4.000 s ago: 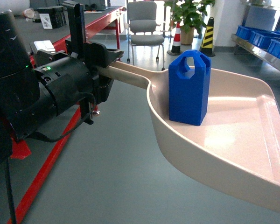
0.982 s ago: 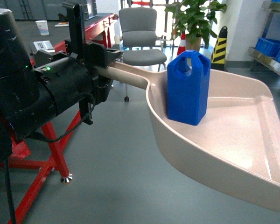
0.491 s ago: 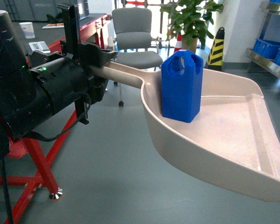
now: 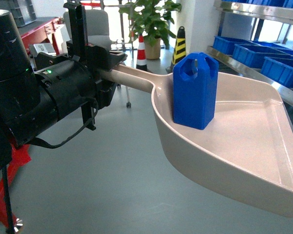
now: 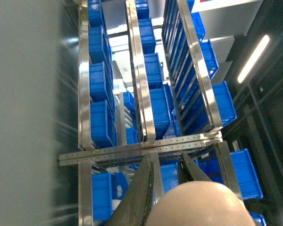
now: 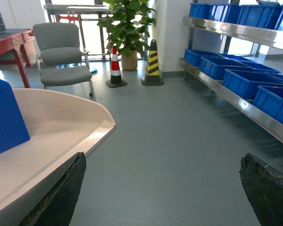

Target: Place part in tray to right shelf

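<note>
The blue part [image 4: 195,90] stands upright in the beige tray [image 4: 244,146], near its handle end. My left gripper [image 4: 107,68] is shut on the tray's handle [image 4: 132,75] and holds the tray level above the floor. In the left wrist view the jaws of the left gripper [image 5: 166,162] close on the rounded handle end [image 5: 198,205], facing the right shelf [image 5: 141,148]. The shelf's steel rail [image 4: 256,75] and blue crates [image 4: 256,53] lie to the right. My right gripper [image 6: 162,157] is open over bare floor, beside the tray [image 6: 52,127] and part [image 6: 4,120].
A grey chair [image 6: 59,52], a potted plant [image 6: 127,28] and striped cones [image 6: 152,63] stand at the back. A red table [image 6: 9,40] is at far left. Grey floor [image 6: 170,127] lies between the tray and the shelf rail [image 6: 240,101].
The view has swung right: the shelf and its blue crates now fill more of the right side, and the chair and red frame have slid left. Tray and part stay as held.
</note>
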Tool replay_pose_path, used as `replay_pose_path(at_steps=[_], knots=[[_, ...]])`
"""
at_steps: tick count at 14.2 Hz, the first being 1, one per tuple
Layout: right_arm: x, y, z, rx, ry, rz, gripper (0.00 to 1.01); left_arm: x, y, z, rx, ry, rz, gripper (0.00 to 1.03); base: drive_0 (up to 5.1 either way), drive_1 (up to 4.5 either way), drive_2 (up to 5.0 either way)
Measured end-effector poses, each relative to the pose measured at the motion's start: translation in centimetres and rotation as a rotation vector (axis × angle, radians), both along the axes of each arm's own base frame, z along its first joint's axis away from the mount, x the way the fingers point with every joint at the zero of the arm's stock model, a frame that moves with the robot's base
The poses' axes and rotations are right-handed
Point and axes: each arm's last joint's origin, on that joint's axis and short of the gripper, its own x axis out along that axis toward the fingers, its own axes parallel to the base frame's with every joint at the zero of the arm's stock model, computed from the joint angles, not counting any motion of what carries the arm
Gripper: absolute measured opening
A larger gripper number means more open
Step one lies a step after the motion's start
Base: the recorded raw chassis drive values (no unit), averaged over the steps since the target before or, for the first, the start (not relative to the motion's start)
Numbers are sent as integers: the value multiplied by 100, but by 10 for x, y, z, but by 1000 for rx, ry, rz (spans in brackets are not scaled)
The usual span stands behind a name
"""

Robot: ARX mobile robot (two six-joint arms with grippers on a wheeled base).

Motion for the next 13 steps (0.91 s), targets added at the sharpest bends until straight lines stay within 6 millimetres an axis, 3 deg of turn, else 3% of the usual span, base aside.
replay_pose_path(at_steps=[13], knots=[[0, 0, 0, 0, 0, 0, 98, 0, 0, 0, 0, 0, -1, 13, -157, -157, -157]])
